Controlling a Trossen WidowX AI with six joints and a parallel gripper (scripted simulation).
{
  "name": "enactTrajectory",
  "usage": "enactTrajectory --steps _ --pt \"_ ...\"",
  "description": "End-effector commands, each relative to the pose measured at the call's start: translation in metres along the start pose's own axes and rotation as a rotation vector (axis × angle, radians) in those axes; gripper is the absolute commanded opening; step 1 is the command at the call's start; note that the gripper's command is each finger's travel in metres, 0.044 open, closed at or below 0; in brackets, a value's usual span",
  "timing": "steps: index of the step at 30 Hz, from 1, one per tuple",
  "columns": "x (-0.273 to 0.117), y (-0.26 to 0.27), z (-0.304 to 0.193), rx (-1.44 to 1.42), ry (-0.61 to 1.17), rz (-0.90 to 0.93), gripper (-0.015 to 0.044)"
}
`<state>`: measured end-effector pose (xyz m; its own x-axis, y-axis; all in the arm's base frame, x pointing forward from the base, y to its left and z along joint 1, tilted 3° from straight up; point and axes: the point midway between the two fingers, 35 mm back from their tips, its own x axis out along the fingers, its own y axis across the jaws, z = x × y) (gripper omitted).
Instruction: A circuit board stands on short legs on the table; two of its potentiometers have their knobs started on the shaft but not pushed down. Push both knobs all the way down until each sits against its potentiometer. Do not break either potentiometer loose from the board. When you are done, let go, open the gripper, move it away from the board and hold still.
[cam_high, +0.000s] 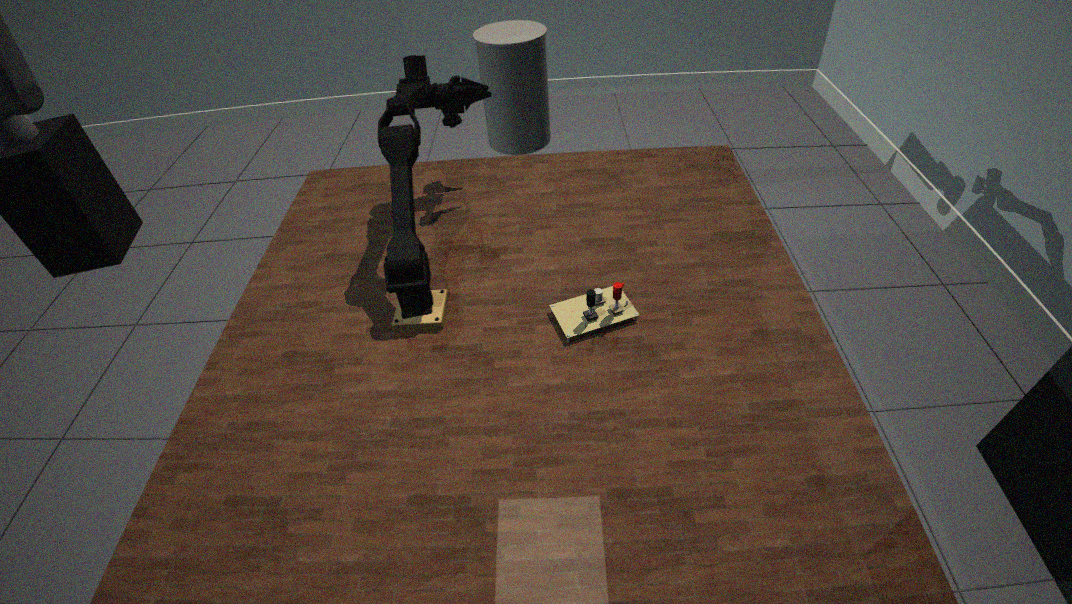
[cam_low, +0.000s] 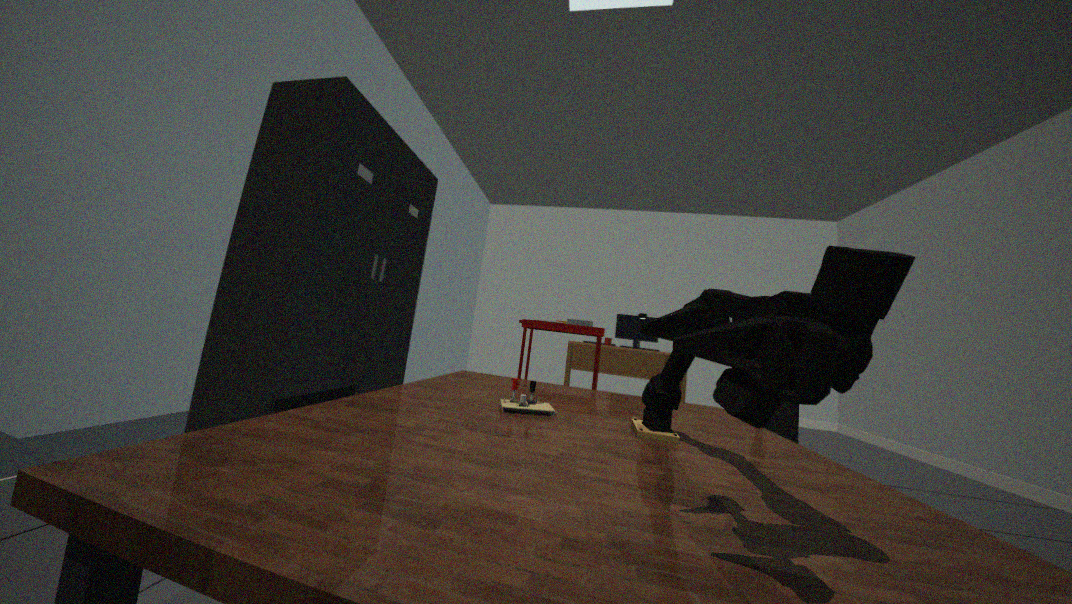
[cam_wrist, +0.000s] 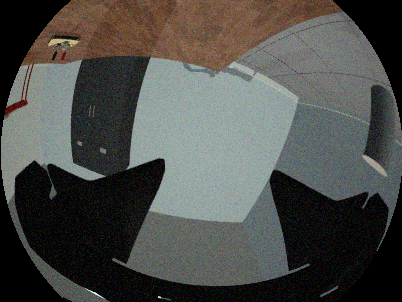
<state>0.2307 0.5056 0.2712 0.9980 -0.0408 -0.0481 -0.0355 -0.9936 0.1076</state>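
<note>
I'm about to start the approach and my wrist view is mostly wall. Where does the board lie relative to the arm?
Observer: In the top view the cream circuit board stands on the brown wooden table, off to one side of the arm's base and apart from it.
Operator: How far along are the knobs?
Observer: The red knob sits high, with bare shaft showing beneath it.
Operator: And my gripper?
Observer: The open black gripper is raised high near a grey cylinder, far from the board.

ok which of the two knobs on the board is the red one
The red knob is the one nearer the board's right end in the top view; the black knob stands to its left.
</note>
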Motion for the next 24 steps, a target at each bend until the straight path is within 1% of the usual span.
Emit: enactTrajectory --steps 1,5,15,24 --pt "0.001 0.000 0.000 0.000 -0.001 0.000 0.0374" --pt "0.015 0.005 0.002 0.012 -0.015 0.003 0.0269" --pt "0.085 0.035 0.013 0.065 -0.101 0.026 0.0006" --pt "0.147 0.077 0.027 0.129 -0.194 0.081 0.0000"
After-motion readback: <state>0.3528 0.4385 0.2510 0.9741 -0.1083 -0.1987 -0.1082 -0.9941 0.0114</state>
